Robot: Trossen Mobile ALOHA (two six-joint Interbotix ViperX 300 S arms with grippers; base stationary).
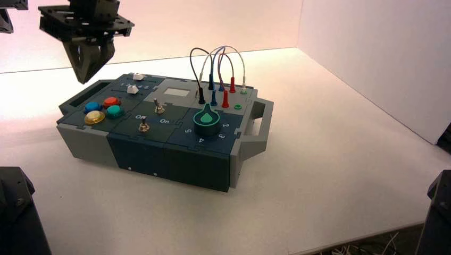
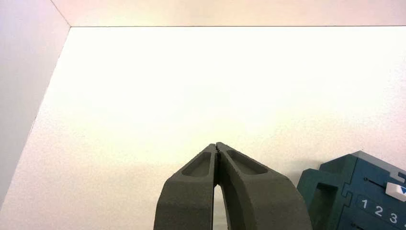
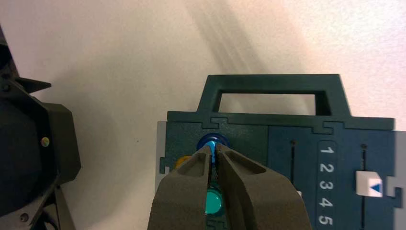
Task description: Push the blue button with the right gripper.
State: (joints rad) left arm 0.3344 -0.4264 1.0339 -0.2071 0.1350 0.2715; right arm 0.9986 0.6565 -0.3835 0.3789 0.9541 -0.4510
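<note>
Right gripper: the right gripper (image 1: 82,81) hangs over the box's left end, its tips above the blue button and apart from it.
Right fingers: closed together into a point.
Blue button: the blue button (image 1: 93,107) sits on the left end of the box (image 1: 141,151), beside the red button (image 1: 111,101) and the yellow button (image 1: 94,117). In the right wrist view the fingertips cover part of it; its dark rim and a patch of blue show.
Other buttons: in the right wrist view the fingers partly hide the yellow button and the green button (image 3: 214,201); the red one is out of sight behind them.
Sliders: one white slider (image 3: 369,184) shows whole, level with the 3; the other white slider (image 3: 299,193) is mostly hidden behind a finger, so its position is unclear.
Left gripper: the left gripper (image 2: 216,145) waits beyond the box's left end, over the table (image 2: 143,158), fingers closed. The high view cuts it off at the top left corner.
Box in left wrist view: only a corner fits in, with 1, 2, 3 readable and the next number cut off.
Wires: the wires (image 1: 223,47) arch over the box's far right part, overlapping, so some are hard to trace.
Knob: the green-topped knob (image 1: 207,120) stands near the box's front right; its base hides some lettering.
</note>
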